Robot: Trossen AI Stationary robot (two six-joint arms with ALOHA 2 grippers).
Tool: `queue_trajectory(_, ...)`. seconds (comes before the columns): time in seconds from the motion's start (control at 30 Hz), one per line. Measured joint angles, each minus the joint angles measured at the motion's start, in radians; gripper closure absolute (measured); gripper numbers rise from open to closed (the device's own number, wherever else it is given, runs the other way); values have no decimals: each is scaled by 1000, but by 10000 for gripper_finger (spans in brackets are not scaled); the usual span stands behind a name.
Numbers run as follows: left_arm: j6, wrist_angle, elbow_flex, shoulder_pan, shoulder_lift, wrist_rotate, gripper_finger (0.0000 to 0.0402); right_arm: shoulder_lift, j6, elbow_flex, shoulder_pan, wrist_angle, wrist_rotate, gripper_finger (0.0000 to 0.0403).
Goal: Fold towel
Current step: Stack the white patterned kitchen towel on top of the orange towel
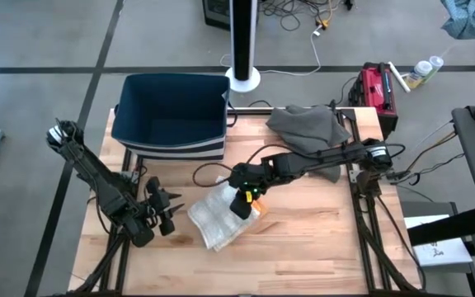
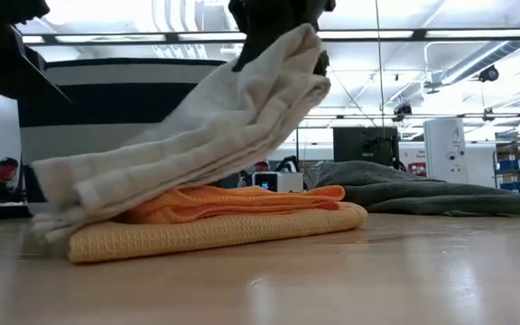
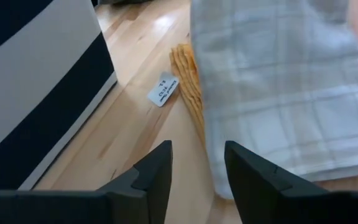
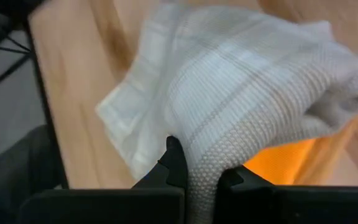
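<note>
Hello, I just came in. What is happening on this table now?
The right pincer is shut on one edge of a white towel and lifts it above an orange towel lying folded beneath. The left pincer waits open beside the towels, holding nothing. A grey cloth lies farther back.

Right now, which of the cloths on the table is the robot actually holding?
The white checked towel: the right gripper is shut on its raised edge. It lies on the folded orange towel, while the grey cloth lies untouched near the bin.
</note>
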Motion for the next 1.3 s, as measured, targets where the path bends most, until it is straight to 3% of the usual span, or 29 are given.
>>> queue_trajectory(0.3, 2, -3, 3, 1, -9, 15, 248, -7, 32, 109, 73, -22, -181, 392)
queue_trajectory(0.6, 12, -27, 19, 2, -12, -10, 252, 4, 126, 216, 144, 82, -292, 392)
queue_trajectory(1.3, 5, -26, 19, 3, -12, -10, 255, 12, -10, 102, 14, -17, -261, 392)
